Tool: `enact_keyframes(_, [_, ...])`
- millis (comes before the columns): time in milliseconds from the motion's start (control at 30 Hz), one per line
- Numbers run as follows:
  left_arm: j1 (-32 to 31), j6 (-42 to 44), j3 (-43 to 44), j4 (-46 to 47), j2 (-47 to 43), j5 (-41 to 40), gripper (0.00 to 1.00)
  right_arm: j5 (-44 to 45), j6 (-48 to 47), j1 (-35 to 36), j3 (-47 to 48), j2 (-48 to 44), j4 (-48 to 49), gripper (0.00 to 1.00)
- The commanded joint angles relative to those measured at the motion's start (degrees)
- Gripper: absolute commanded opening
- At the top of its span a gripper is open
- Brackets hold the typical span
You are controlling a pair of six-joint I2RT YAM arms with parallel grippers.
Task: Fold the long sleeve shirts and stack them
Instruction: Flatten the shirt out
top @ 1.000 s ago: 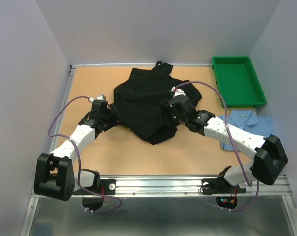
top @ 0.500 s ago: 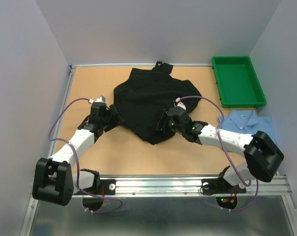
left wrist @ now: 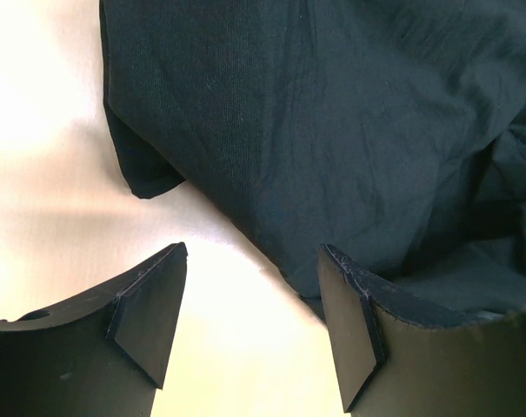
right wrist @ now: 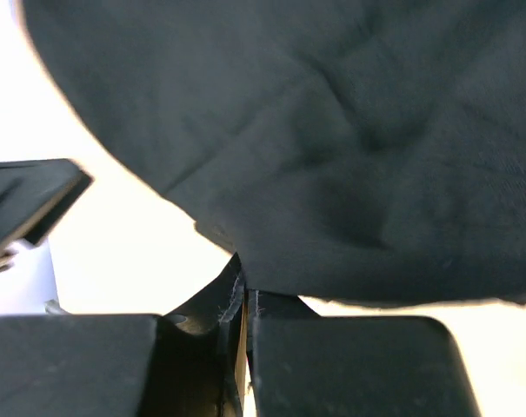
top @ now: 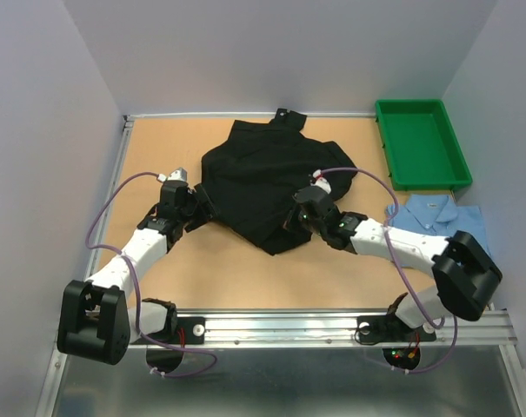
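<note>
While right jaws pinch black shirt (top: 254, 178) at near hem, left jaws stand wide at its edge; overhead alone shows blue shirt (top: 445, 215), tray (top: 419, 143).

The brown worktop (top: 158, 148) carries three items: black shirt (top: 254, 174), crumpled, centre to far side; green tray (top: 419, 143), far right corner; light blue shirt (top: 436, 213), folded, right edge, just near of the tray.
</note>
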Motion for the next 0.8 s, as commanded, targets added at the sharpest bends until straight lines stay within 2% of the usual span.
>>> enact_keyframes(0, [-0.41,1.23,-0.64,0.96,-3.06,0.23,0.72,4.54,-5.86,0.52,9.66,-7.87,-7.06,0.01])
enact_keyframes(167, [-0.41,2.19,0.07,0.44,-4.12,-0.04,0.72,8.49,-9.91,0.52,18.2,-17.01,-23.56,0.0])
enact_keyframes(200, [-0.41,2.28,0.16,0.44,-4.2,0.22,0.72,9.2,-10.01,0.44,21.43,-17.72,-29.26,0.01])
enact_keyframes(267, [-0.41,2.46,0.07,0.44,-4.38,0.4,0.72,10.52,-10.1,0.52,24.44,-18.95,-33.6,0.0])
enact_keyframes(467, [-0.41,2.99,0.24,0.44,-3.94,1.54,0.72,12.2,-9.83,0.52,29.02,-24.58,-37.66,0.01])
enact_keyframes(600, [-0.41,2.11,-0.37,0.26,-3.33,1.28,0.72,11.13,-9.92,0.44,26.75,-26.08,-39.78,0.01])
enact_keyframes(733, [-0.41,-0.7,-2.74,0.52,-2.97,1.02,0.72,17.1,-15.53,0.52,26.91,-24.6,-43.54,0.01])
enact_keyframes(767, [-0.41,-1.66,-3.79,0.78,-2.89,0.93,0.72,18.59,-16.5,0.44,27.53,-23.46,-48.51,0.01])
